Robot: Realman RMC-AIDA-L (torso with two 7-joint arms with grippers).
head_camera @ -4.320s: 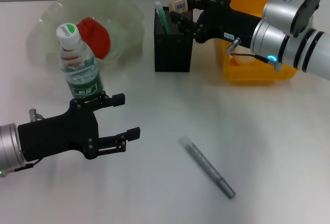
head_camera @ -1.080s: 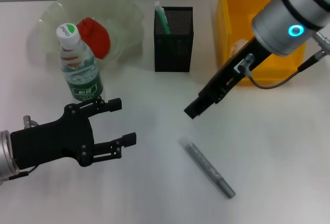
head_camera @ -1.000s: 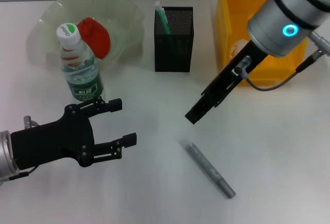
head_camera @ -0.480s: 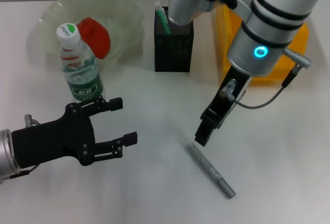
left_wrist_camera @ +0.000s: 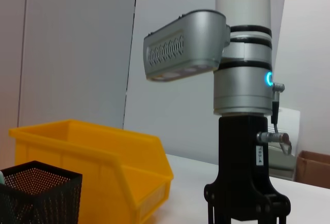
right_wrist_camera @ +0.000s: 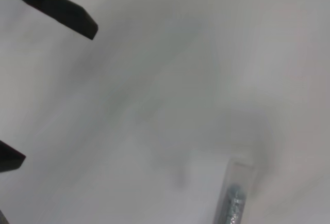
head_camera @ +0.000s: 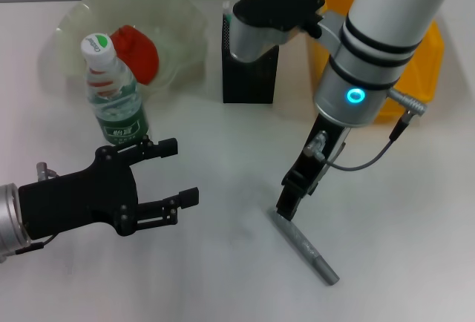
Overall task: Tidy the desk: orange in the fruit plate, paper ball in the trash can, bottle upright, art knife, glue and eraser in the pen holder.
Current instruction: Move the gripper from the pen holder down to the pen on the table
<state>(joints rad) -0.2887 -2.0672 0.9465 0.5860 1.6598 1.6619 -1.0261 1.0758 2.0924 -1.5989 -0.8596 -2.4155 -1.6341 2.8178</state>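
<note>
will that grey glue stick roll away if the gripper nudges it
Probably: the glue looks round and slender, lying flat on the smooth table, so a sideways nudge from the right gripper could roll it. It looks stiff and likely light.
</note>
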